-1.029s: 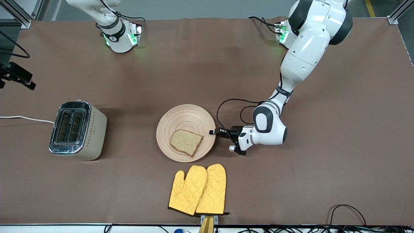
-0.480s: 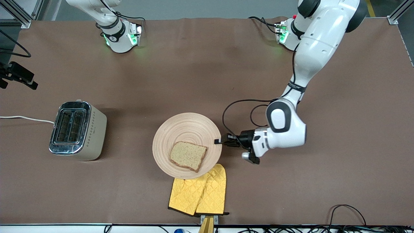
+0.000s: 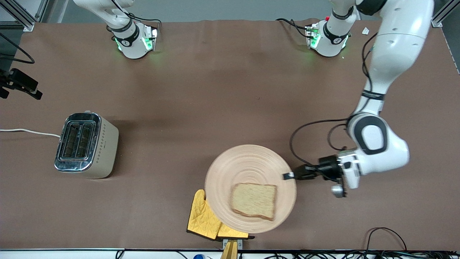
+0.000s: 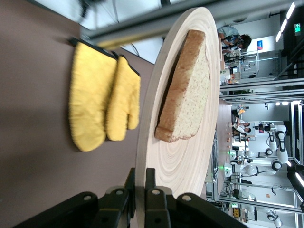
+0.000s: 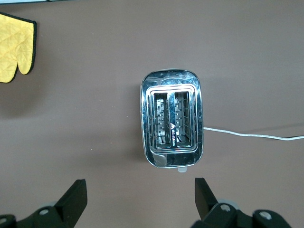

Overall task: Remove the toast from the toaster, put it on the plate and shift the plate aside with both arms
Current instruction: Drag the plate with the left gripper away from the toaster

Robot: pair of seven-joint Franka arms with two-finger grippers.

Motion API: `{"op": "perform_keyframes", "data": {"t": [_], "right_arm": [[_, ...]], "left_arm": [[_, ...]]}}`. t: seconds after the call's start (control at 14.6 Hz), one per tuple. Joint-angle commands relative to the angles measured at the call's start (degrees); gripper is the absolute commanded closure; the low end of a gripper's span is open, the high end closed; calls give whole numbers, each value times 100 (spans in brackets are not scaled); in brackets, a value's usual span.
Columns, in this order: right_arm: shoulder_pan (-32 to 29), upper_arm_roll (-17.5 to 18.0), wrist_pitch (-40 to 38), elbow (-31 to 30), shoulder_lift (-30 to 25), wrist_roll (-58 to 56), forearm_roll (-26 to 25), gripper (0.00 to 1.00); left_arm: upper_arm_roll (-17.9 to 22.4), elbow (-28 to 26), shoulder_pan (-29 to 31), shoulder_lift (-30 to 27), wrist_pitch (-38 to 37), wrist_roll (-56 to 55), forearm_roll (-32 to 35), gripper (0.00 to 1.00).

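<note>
The round pale wooden plate (image 3: 248, 169) is held up in the air over the yellow oven mitts (image 3: 203, 219), with the toast (image 3: 254, 200) lying on it. My left gripper (image 3: 288, 176) is shut on the plate's rim at the side toward the left arm's end. In the left wrist view the plate (image 4: 183, 161) shows edge-on between my fingers (image 4: 140, 183), the toast (image 4: 187, 90) resting on it. My right gripper (image 5: 140, 194) is open and empty high over the table beside the toaster (image 5: 172, 124); it is at the left edge of the front view.
The chrome and beige toaster (image 3: 86, 144) stands toward the right arm's end, its white cord running off the table. The yellow mitts (image 4: 102, 99) lie near the table's front edge, partly covered by the plate. Cables lie along that edge.
My left gripper has lifted the plate with the toast off the table and carried it toward the front camera and the left arm's end, over the mitts. The toaster has not moved.
</note>
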Motion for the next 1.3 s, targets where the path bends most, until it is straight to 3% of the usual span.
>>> {"op": "perform_keyframes", "data": {"t": [0.0, 0.34, 0.82, 1.24], "right_arm": [[-71, 50, -32, -29, -47, -73, 71, 0], [-71, 41, -50, -29, -47, -73, 71, 0], [-89, 41, -41, -38, -56, -73, 71, 0], [-98, 32, -41, -47, -48, -82, 71, 0]], "left_arm": [[-79, -161, 749, -198, -543, 43, 429, 100], [-70, -187, 1769, 13, -1151, 244, 991, 100], [-61, -328, 2596, 232, -1678, 446, 1810, 100], [-53, -591, 3071, 417, -1687, 1009, 2057, 100]]}}
